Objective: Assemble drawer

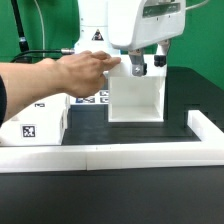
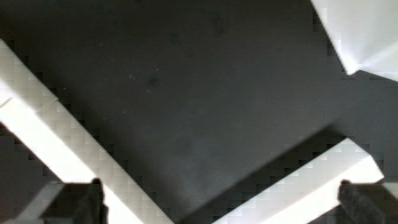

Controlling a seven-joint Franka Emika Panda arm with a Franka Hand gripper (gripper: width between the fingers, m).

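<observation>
Exterior view: the housing (image 1: 135,98) is recorded upright on the black table (image 1: 120,200), the end effector (image 1: 141,68) in front of its upper part, a person's hand (image 1: 88,72) at its upper corner on the exterior view's left, and a tagged tray (image 1: 38,122) further to that side. Wrist view: the end effector's fingers (image 2: 71,204) are held apart, bare table seen between them.

White housing (image 1: 135,98); black table (image 1: 120,190)

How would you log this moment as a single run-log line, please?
gripper: open, empty, in front of housing | person's hand: by housing's top edge | tray: lying at exterior view's left
</observation>
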